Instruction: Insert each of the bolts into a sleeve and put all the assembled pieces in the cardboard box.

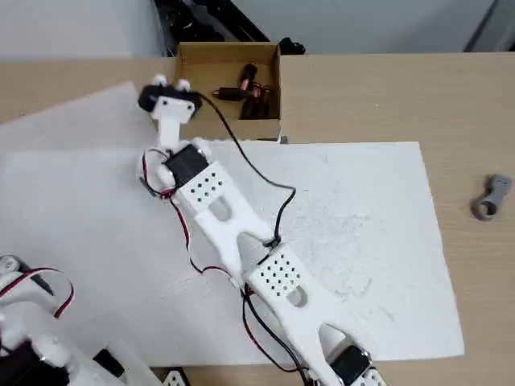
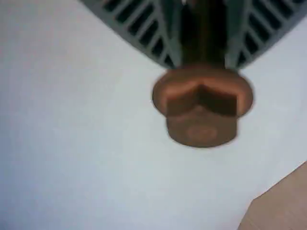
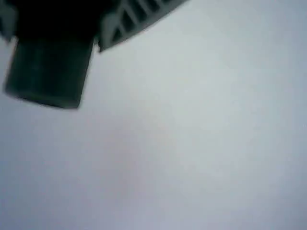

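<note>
We see the left gripper [image 2: 204, 50] clenched on a copper bolt [image 2: 201, 105]: the shank runs up between the two grey ribbed jaws and the flanged hex head sticks out past their tips. It hangs above the white paper [image 2: 72, 143], with a corner of the wooden table [image 2: 283, 206] showing close by.

The right gripper [image 3: 62, 33] is grasping a dark sleeve [image 3: 48, 72], a short cylinder that juts out from the jaws over plain white paper. In the high view we find this gripper [image 1: 165, 90] in the upper left of the frame, just beside the left wall of the cardboard box [image 1: 189, 60]. Its white arm [image 1: 241, 225] runs diagonally down to the lower right edge.

The box sits at the top centre of the frame, open. Inside it, toward its right side, lie assembled pieces [image 1: 249, 90], copper and black. Part of the left arm [image 1: 32, 338] shows in the lower left corner with red and black wires.

At the right of the frame a small grey part [image 1: 491, 197] lies on the bare table, well apart from the paper's edge
</note>
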Available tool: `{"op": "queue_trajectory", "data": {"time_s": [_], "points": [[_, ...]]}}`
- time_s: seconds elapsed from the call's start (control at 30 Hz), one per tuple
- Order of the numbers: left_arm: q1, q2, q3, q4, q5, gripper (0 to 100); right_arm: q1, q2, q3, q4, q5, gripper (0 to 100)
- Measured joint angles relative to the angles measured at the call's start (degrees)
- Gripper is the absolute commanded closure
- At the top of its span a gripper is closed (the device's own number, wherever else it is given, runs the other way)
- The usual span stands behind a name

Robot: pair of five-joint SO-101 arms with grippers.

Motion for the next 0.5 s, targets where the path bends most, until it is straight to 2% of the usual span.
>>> {"op": "queue_trajectory", "data": {"time_s": [0.3,0.5], "points": [[0.0,0.0,0.0,0.1,0.0,99,0.0,-11.6,0.0,5.0,11.4,91.9],[0.0,0.1,0.0,-2.3,-1.2,99,0.4,-21.6,0.0,5.2,27.7,92.0]]}}
